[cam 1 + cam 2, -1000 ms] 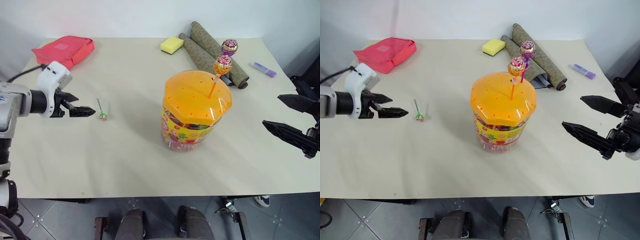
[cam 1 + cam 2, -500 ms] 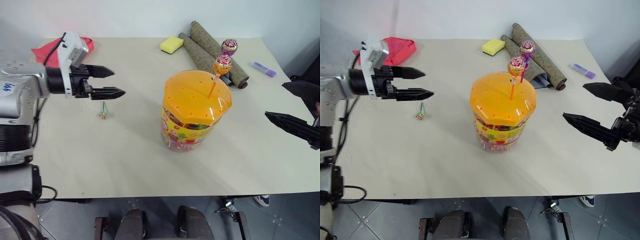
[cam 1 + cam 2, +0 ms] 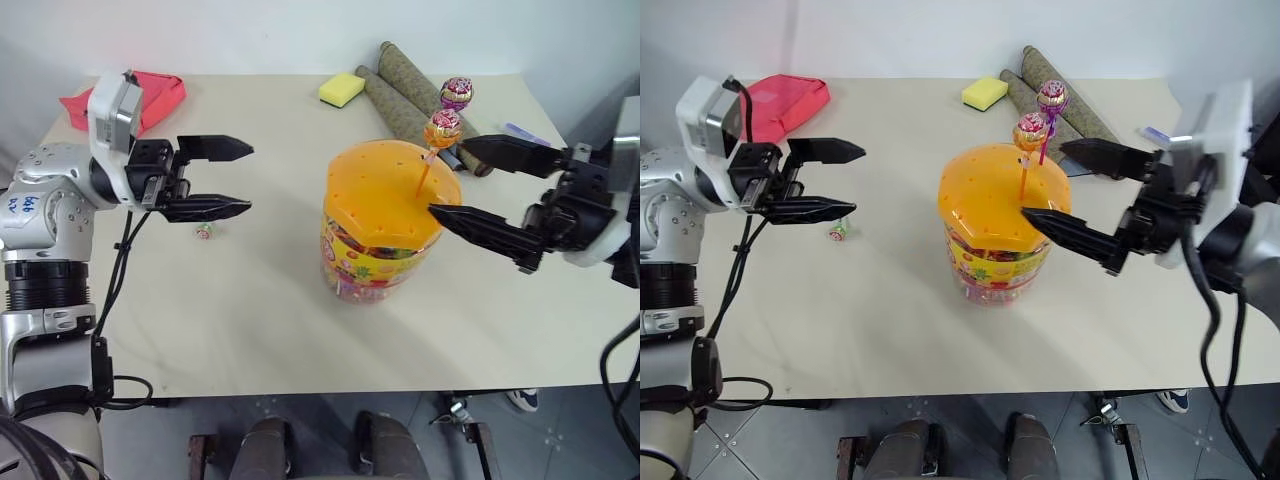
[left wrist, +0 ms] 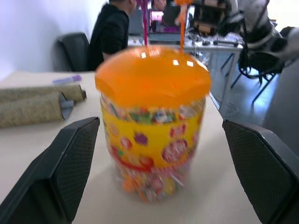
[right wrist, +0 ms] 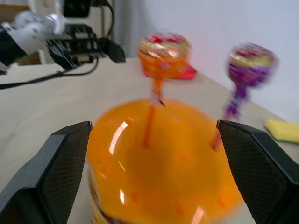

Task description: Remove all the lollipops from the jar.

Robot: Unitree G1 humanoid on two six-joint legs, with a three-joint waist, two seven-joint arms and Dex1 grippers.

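The jar (image 3: 383, 250) stands mid-table, a clear tub with a candy-print label and an orange holed lid (image 3: 392, 192). Two lollipops stick up from the lid's far right side: an orange one (image 3: 443, 128) on an orange stick and a purple one (image 3: 457, 93) on a pink stick. A third lollipop (image 3: 204, 231), with a green stick, lies on the table to the left. My right gripper (image 3: 447, 178) is open, level over the lid's right side, its fingertips just short of the orange stick. Open too, my left gripper (image 3: 251, 178) hovers above the lying lollipop and points at the jar (image 4: 154, 121).
A red pouch (image 3: 140, 95) lies at the back left. A yellow sponge (image 3: 342, 89) and two rolled mats (image 3: 410, 95) are behind the jar, with a purple marker (image 3: 1155, 133) at the back right. A seated person (image 4: 112, 32) is beyond the table.
My right gripper swung left from the table's right edge to the lid beside the lollipops. My left gripper rose, moved right and turned toward the jar. Both stayed open.
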